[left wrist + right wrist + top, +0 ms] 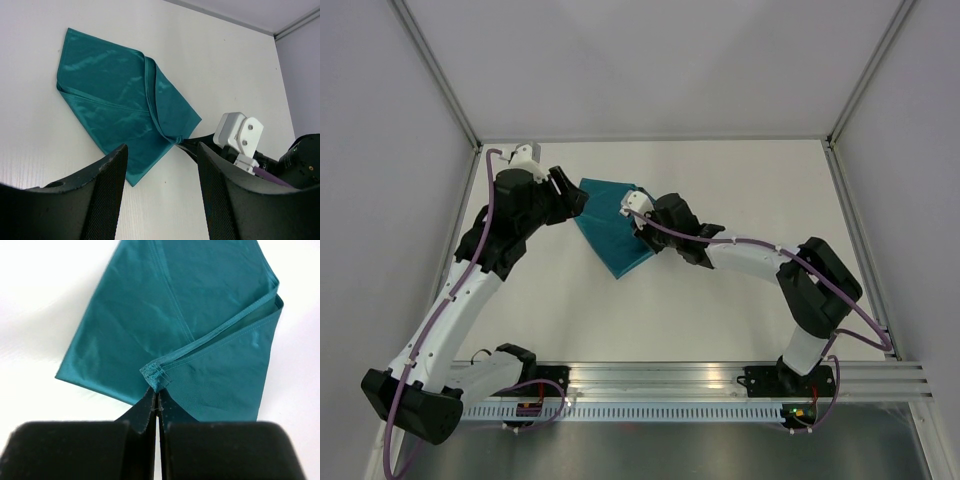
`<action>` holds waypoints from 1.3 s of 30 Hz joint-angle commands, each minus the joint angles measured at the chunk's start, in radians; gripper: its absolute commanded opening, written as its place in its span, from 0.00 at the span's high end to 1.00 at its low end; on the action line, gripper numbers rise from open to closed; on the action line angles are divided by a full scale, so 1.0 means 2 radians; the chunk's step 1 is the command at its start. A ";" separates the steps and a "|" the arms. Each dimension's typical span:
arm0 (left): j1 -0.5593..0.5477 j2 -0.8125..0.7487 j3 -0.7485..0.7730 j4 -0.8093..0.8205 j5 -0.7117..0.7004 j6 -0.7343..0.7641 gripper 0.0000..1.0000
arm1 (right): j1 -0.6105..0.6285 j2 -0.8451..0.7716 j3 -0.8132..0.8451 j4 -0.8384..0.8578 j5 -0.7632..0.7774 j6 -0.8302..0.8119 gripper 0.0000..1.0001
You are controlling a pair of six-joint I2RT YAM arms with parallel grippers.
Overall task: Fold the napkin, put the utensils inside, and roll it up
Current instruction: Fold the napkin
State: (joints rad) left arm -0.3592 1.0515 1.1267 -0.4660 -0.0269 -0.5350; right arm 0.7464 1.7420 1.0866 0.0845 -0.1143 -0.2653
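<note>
The dark teal napkin (613,238) lies partly folded on the white table, one corner drawn over the rest of the cloth (110,95). My right gripper (642,232) is shut on that hemmed corner (156,376), and its jaws (157,392) meet on the cloth. The left gripper (578,197) hovers at the napkin's left edge. It stands open (162,150) with nothing held between its fingers. In the left wrist view the right gripper's fingers (192,142) hold the corner just beyond my left fingertips. No utensils are in view.
White walls and grey metal posts (440,75) close in the table on three sides. An aluminium rail (720,378) carrying both arm bases runs along the near edge. The right arm's white camera block (239,132) sits close to the left gripper.
</note>
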 commanded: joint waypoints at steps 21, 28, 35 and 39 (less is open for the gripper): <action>0.018 -0.002 0.026 -0.009 0.011 -0.010 0.37 | 0.067 0.074 0.043 0.015 0.038 -0.042 0.98; 0.019 0.003 0.022 -0.004 0.011 -0.009 0.35 | 0.067 0.055 0.037 0.009 0.026 -0.044 0.67; 0.023 0.012 0.010 0.014 0.011 -0.019 0.34 | 0.066 0.007 0.030 -0.012 0.009 -0.038 0.52; 0.027 0.026 -0.009 0.034 0.029 -0.032 0.34 | 0.056 -0.011 0.021 -0.023 0.009 -0.033 0.51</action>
State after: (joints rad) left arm -0.3145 1.0836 1.1347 -0.4561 -0.0120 -0.5438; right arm 0.8761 1.7828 1.1309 0.0433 -0.0788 -0.3443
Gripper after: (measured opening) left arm 0.664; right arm 0.489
